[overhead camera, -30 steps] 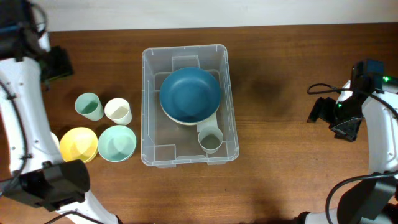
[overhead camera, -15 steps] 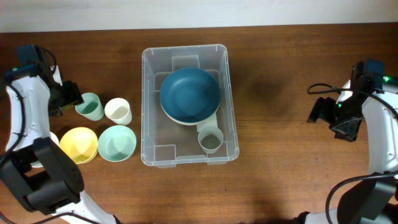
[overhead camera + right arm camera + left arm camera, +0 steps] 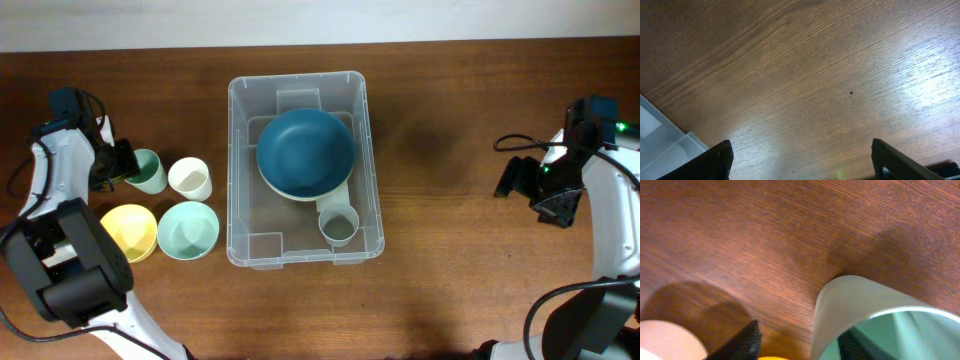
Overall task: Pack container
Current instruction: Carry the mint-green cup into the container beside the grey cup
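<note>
**Clear container stands mid-surface as left pincer straddles a green cup**

The container [image 3: 234, 180] sits in the middle of the wooden surface [image 3: 450, 290], mouth up. Its long axis runs from the far edge toward the near edge, square to the surface's sides. Inside, a dark blue bowl [image 3: 305, 150] rests in a cream bowl [image 3: 300, 194] at the far end. A grey-green cup [image 3: 339, 226] stands upright in the near right corner.

To the left, close to the container, stand a green cup [image 3: 150, 172] and a white cup [image 3: 189, 178]. Nearer the front lie a yellow bowl [image 3: 127, 232] and a mint bowl [image 3: 188, 229].

The left pincer [image 3: 120, 165] is at the green cup, partly open. In the left wrist view one finger stands outside the cup's wall and a dark shape that looks like the other shows inside. Wood shows between the outer finger and the wall, and no hold can be made out. Both fingers are cut off at the bottom of that view.

The right pincer [image 3: 810, 161] hangs wide open and empty over bare wood. That ground, right of the container, is open, and one container corner just enters the right wrist view. The cream bowl is mostly hidden under the blue one.
</note>
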